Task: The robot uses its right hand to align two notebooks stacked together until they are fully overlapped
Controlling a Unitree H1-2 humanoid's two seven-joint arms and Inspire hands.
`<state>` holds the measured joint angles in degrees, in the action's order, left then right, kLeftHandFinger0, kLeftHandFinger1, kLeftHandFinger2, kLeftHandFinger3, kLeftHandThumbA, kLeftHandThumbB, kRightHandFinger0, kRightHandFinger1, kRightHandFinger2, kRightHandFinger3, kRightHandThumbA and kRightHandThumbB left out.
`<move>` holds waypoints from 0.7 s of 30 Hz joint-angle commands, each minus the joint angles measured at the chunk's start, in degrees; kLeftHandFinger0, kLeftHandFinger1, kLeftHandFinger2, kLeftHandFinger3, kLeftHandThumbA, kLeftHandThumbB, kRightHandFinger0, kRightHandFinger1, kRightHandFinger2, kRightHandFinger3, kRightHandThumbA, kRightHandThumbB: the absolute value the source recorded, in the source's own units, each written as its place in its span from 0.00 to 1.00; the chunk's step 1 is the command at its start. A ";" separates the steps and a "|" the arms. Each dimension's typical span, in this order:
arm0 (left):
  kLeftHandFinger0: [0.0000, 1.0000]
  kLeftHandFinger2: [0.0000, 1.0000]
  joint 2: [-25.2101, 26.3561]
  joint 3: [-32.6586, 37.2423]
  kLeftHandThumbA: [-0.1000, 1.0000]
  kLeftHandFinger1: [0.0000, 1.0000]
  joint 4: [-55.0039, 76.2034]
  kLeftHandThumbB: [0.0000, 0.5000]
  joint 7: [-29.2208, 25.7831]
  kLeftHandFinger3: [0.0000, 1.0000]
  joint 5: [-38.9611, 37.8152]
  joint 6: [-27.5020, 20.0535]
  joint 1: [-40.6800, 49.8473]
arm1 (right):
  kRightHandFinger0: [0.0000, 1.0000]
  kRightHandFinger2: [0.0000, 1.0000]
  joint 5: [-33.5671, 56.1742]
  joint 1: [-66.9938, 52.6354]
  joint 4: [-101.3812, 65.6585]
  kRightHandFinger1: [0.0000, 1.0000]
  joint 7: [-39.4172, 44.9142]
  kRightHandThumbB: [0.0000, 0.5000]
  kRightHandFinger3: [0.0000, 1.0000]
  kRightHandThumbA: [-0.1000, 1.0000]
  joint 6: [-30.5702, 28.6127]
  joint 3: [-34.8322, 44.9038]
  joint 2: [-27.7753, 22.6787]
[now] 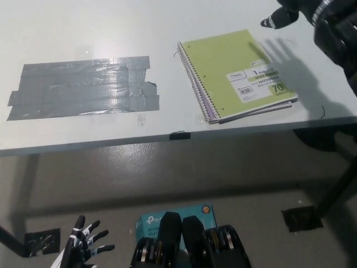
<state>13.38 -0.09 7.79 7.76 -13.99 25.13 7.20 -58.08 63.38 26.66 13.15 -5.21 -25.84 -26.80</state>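
Two spiral notebooks lie stacked on the white table (83, 22) at the right. The green notebook (234, 72) is on top, and a thin purple edge of the lower notebook (202, 106) shows along the spiral side. My black right hand (287, 15) is raised at the top right corner, above and beyond the stack, touching nothing; only part of it shows. Its shadow falls across the table right of the notebooks. My white left hand (83, 245) rests open at the bottom left, below the table.
A large patch of grey tape (83, 86) covers the table's left half. The table's front edge (178, 135) runs across the middle. On the floor lies a teal box (150, 220). A black table leg and foot (304, 215) stand at the lower right.
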 commanded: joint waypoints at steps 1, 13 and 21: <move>0.81 0.96 0.33 -0.20 1.00 0.81 2.12 1.00 1.50 1.00 -0.04 -1.20 1.54 | 1.00 1.00 12.09 -16.37 -36.05 1.00 10.84 0.53 1.00 1.00 14.05 15.05 -6.04; 0.90 0.98 0.50 -0.45 1.00 0.86 2.47 1.00 0.89 1.00 0.65 -0.76 2.02 | 1.00 1.00 15.61 -59.46 -51.93 1.00 -2.68 0.44 1.00 1.00 9.45 29.76 -0.43; 0.76 0.94 0.05 -1.36 1.00 0.83 2.23 1.00 0.24 1.00 0.99 -2.25 2.27 | 1.00 1.00 10.65 -69.30 -33.51 1.00 -18.86 0.44 1.00 1.00 -5.65 27.70 1.45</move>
<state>13.05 -0.68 7.70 7.74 -13.96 25.23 8.60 -50.14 -2.28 -9.85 10.72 -3.03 -1.42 -26.02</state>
